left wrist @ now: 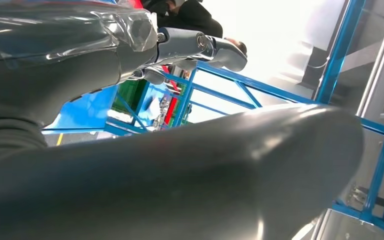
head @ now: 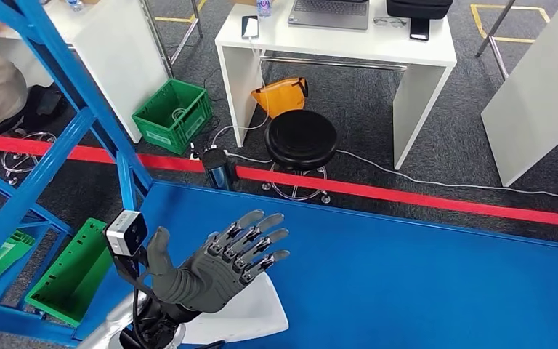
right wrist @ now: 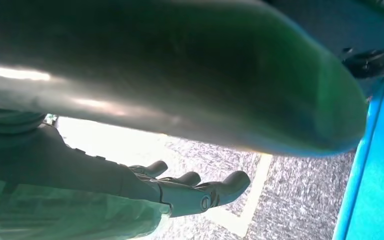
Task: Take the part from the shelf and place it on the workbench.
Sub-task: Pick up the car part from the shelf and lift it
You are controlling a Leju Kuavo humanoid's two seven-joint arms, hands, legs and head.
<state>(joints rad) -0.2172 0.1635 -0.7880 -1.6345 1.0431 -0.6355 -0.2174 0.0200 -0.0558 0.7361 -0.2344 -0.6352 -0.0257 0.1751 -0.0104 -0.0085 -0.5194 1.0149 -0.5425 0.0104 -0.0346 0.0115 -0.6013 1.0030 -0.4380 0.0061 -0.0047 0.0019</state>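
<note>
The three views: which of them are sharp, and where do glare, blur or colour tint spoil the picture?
Head view: evenly lit and sharp; the left hand over the blue workbench is crisp. Left wrist view: the thumb is a close blur, and the background is blown out white. Right wrist view: a green tint, the thumb blurred, the floor behind the fingers overexposed.

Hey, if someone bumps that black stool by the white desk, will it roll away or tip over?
The stool would probably roll: small casters show on its chrome base ring. Tipping looks less likely, since the base seems about as wide as the round padded seat. The cable on the floor beside it might snag a caster.
</note>
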